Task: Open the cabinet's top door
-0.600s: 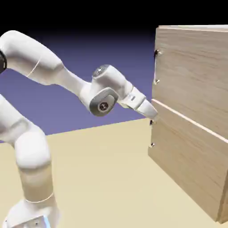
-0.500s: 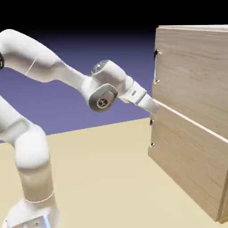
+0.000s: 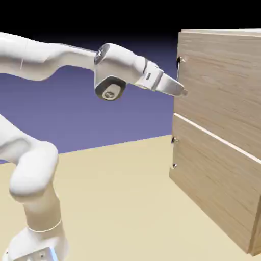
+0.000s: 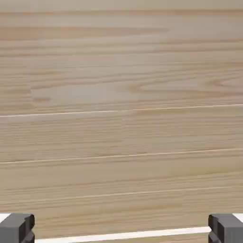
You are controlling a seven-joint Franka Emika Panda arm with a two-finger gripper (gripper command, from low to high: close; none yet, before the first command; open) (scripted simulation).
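Observation:
The cabinet (image 3: 241,31) of light wood stands at the exterior view's right. Its top door (image 3: 224,81) is flush and shut, with a small vertical silver handle (image 3: 179,69) at its left edge. My gripper (image 3: 182,92) points at the door, its tip at the handle's lower end; whether it touches, I cannot tell. In the hand view the top door's wood grain (image 4: 121,95) fills the picture. The two grey fingertips (image 4: 16,228) sit far apart in the bottom corners, so the gripper (image 4: 121,231) is open with nothing between them. A pale strip (image 4: 118,235) runs between the fingertips.
Below the pale seam (image 3: 214,135) is the lower panel (image 3: 214,178) with its own small handle (image 3: 174,153). The tan table (image 3: 117,204) stretches in front of the cabinet. My white arm (image 3: 30,168) rises from the lower left.
The hand has risen from the seam between the two panels up to the lower end of the top door's handle. The door has not moved.

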